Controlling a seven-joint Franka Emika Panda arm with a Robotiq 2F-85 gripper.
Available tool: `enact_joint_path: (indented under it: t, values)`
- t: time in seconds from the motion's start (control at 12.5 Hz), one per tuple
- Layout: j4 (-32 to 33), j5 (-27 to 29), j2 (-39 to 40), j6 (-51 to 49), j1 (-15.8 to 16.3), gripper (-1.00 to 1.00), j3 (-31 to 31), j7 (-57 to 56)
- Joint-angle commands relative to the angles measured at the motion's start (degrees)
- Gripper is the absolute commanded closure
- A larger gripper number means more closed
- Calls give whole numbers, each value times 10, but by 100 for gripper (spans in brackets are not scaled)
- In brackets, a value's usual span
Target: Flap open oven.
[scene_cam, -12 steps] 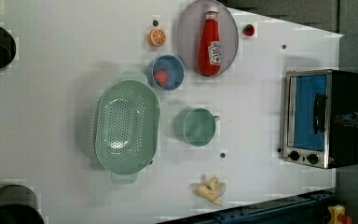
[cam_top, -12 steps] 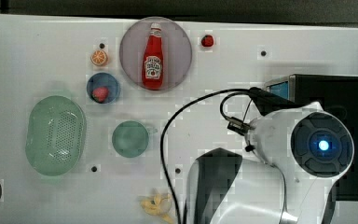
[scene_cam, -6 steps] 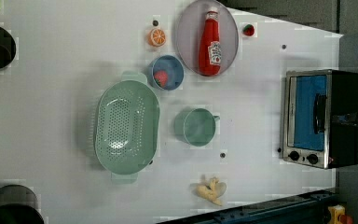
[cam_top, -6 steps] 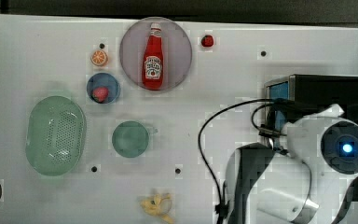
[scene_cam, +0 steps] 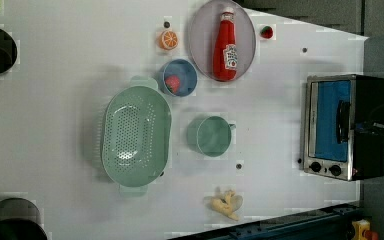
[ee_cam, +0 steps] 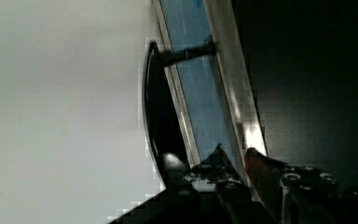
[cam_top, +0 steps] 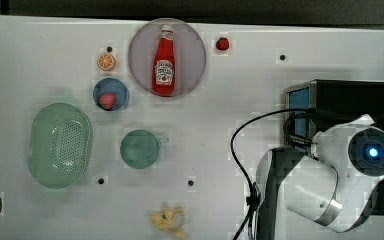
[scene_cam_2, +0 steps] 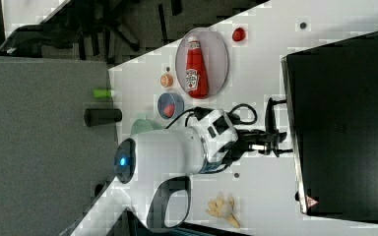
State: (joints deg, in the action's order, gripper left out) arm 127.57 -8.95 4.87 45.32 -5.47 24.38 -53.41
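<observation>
The oven (cam_top: 350, 97) is a black box with a silver front frame, standing at the top view's right; it also appears as the oven (scene_cam: 372, 100) and the oven (scene_cam_2: 344, 123). Its blue glass door (scene_cam: 330, 120) looks closed, with the dark bar handle (scene_cam: 343, 121) across it. My gripper (scene_cam_2: 281, 142) reaches the oven's front top edge from the table side. In the wrist view the gripper (ee_cam: 235, 156) stands a little open. One finger (ee_cam: 219, 158) lies over the glass beside the handle (ee_cam: 158, 116). The other lies over the oven's top. The door's top edge is most likely gripped.
On the table are a ketchup bottle (cam_top: 164, 62) on a round plate (cam_top: 192, 55), a green colander (cam_top: 59, 145), a green cup (cam_top: 140, 148), a blue bowl (cam_top: 111, 94), an orange (cam_top: 106, 62) and a banana (cam_top: 169, 220). My arm (cam_top: 320, 185) and its cable (cam_top: 240, 150) cover the oven's knob end.
My arm has swung toward the top view's right and now sits over the oven. The gripper has come in to the door's top edge. The door has not moved.
</observation>
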Motion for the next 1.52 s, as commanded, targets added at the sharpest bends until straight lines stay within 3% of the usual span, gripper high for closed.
enact_joint_path:
  t: [0.08, 0.64, 1.12, 1.52]
  values:
    - [-3, -1, 13, 13, 10, 65, -7, -46]
    - [-3, -17, 45, 43, 18, 65, -20, -43]
    - [-2, -175, 51, 15, 50, 65, -40, 111]
    - [-2, -244, 69, -20, 73, 65, -74, 195]
